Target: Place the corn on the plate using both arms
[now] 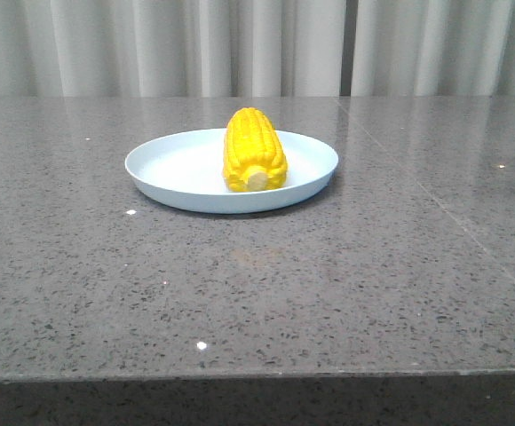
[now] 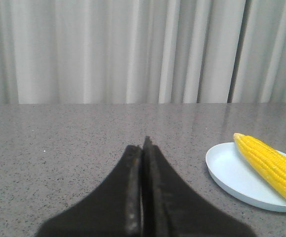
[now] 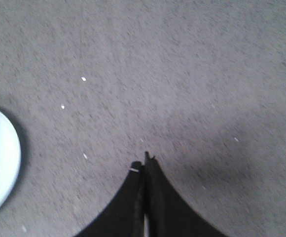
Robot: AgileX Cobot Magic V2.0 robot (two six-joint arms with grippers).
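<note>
The yellow corn (image 1: 254,149) lies on the pale light-blue plate (image 1: 167,167) at the middle of the table, its cream stub end toward the camera. The left wrist view shows the corn (image 2: 272,166) lying on the plate (image 2: 232,173), off to one side of my left gripper (image 2: 142,147), which is shut with nothing in it and well apart from the plate. My right gripper (image 3: 144,163) is shut and empty over bare tabletop, with only an edge of the plate (image 3: 0,163) showing and the corn out of that view. Only a dark part of my right gripper appears in the front view, at the right edge.
A grey speckled stone tabletop (image 1: 355,266) spreads around the plate, with its front edge near the camera. Pale curtains (image 1: 257,44) hang behind the table's far edge.
</note>
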